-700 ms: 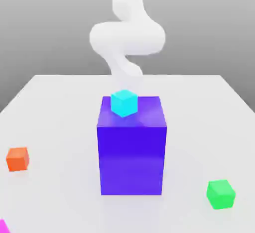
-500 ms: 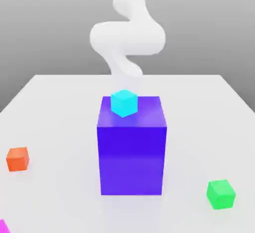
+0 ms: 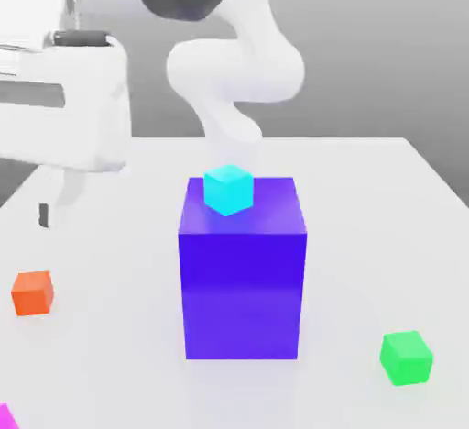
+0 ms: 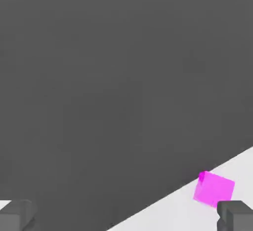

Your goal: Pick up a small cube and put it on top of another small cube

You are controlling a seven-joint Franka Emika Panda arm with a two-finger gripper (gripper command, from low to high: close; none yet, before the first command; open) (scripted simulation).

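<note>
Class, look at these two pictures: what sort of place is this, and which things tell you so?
Most likely a simulated robot test bench, not a real room: a plain white table against blank grey, flat-coloured cubes such as the green cube and orange cube, and a smooth white arm.

Light in the exterior view was soft and even, seeming to come from above: the white table (image 3: 366,198) read bright and almost flat, with only faint, diffuse shading at the base of the large blue block (image 3: 242,271) and under the green cube (image 3: 406,357) and orange cube (image 3: 33,292). A pale sheen lay on the block's top face beside the cyan cube (image 3: 227,189). The white arm (image 3: 236,70) looked smeared and soft-edged. The backdrop graded from dark grey to lighter. The hand view was dim, mostly flat grey, and the magenta cube (image 4: 213,189) showed slightly blurred edges.
</note>
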